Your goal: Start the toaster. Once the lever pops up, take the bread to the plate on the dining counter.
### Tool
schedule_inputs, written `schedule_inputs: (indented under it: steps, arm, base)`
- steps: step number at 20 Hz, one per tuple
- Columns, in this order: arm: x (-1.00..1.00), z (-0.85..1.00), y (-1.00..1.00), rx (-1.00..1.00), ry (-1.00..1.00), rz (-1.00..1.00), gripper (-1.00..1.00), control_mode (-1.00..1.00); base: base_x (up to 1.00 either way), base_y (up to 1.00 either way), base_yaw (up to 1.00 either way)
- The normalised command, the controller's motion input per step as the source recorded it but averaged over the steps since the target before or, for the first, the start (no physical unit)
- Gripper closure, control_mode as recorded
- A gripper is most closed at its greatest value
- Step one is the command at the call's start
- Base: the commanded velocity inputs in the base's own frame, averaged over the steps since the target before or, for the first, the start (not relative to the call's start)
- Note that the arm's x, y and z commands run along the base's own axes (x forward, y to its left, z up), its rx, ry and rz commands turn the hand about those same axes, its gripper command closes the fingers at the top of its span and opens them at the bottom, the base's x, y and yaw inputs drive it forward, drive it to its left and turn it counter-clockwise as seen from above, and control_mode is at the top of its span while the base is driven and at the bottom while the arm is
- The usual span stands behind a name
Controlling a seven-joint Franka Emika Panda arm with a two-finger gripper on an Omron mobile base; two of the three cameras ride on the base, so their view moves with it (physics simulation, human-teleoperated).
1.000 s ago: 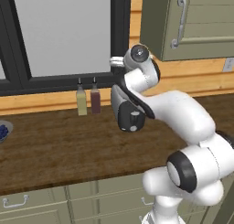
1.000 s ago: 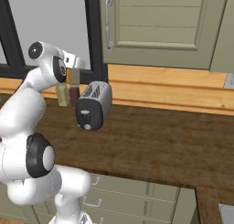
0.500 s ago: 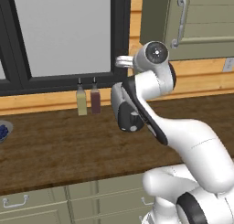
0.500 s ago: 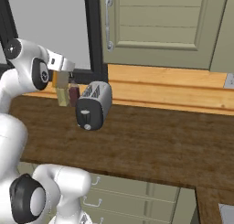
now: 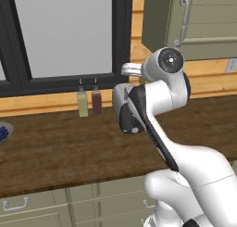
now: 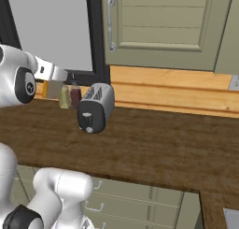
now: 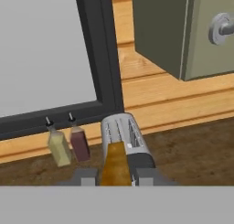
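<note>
In the hand view the bread (image 7: 114, 162), a tan slice with a brown crust, stands upright between my gripper's (image 7: 115, 176) fingers (image 7: 84, 176), which are shut on it. The silver toaster (image 7: 129, 135) with its slots on top sits on the wall counter just beyond and below the slice. From the right base view the toaster (image 6: 95, 106) shows its black face and knob, and my gripper (image 6: 51, 75) hovers up and to its left, with the bread (image 6: 45, 89) hanging under it. My arm hides much of the toaster (image 5: 126, 111) in the left base view. The plate and the dining counter are out of view.
Two slim bottles (image 6: 70, 96) stand against the wall left of the toaster, under the dark window frame (image 7: 103, 58). An upper cabinet with a handle (image 6: 111, 22) hangs above. A pale grey bowl of blue fruit (image 5: 3, 132) sits far left. A corner of another brown surface (image 6: 219, 213) shows lower right.
My hand has shifted leftward in the right base view, with the bread still in its fingers. The toaster and bottles have not moved.
</note>
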Motion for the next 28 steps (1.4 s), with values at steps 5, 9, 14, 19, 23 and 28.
schedule_inputs:
  steps: [5,9,14,19,23,28]
  arm:
    - [0.0,0.0,0.0,0.0,0.0,0.0,1.0,1.0]
    - [0.0,0.0,0.0,0.0,0.0,0.0,1.0,1.0]
    - [0.0,0.0,0.0,0.0,0.0,0.0,1.0,1.0]
    - [0.0,0.0,0.0,0.0,0.0,0.0,1.0,1.0]
    - [0.0,0.0,0.0,0.0,0.0,0.0,1.0,1.0]
    - [0.0,0.0,0.0,0.0,0.0,0.0,1.0,1.0]
  base:
    - [-0.99,0.4,0.03]
    - [-0.59,0.82,0.42]
    - [-0.02,0.77,0.79]
    - [0.0,0.51,0.91]
    - [0.0,0.48,0.93]
    - [0.0,0.5,0.91]
